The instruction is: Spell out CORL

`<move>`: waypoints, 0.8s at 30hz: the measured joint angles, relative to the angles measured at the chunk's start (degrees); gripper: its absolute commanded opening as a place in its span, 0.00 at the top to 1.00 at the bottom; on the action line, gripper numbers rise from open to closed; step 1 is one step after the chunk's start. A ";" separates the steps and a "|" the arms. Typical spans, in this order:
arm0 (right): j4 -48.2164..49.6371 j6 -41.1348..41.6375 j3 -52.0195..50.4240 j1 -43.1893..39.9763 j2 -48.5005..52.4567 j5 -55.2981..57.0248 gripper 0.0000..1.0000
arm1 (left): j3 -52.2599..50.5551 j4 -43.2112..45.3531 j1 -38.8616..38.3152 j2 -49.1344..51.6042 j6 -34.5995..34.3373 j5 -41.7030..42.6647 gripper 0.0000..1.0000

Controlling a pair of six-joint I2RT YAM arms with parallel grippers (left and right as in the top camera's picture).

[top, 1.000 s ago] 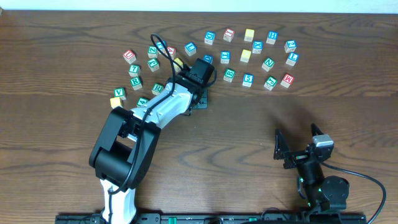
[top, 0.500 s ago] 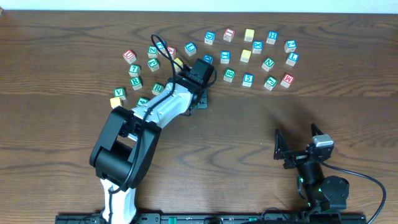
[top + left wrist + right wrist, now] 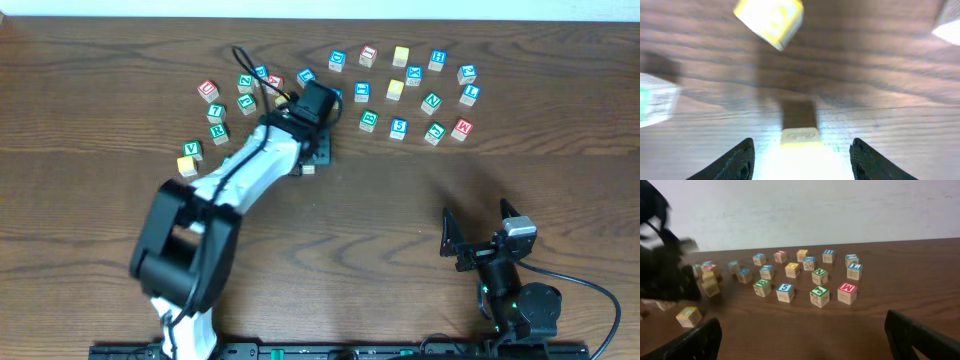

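Open table [image 3: 380,220] near side, blocks [image 3: 399,127] crowding far side, left arm [image 3: 250,165] among them.

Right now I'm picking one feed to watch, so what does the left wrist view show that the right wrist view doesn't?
Only the left wrist view: a close look down at a pale block lying between the fingers of the open left claw, gaps either side, with a yellow block beyond it. Only the right wrist view: the wider spread of blocks, including a blue 5 block and a red M block, the wall, and the open right claw. Both: the wooden table and loose blocks.
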 measured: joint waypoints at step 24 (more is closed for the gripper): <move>0.00 0.00 0.00 0.00 0.00 0.00 0.01 | 1.05 -27.39 6.93 -29.83 2.29 0.17 0.39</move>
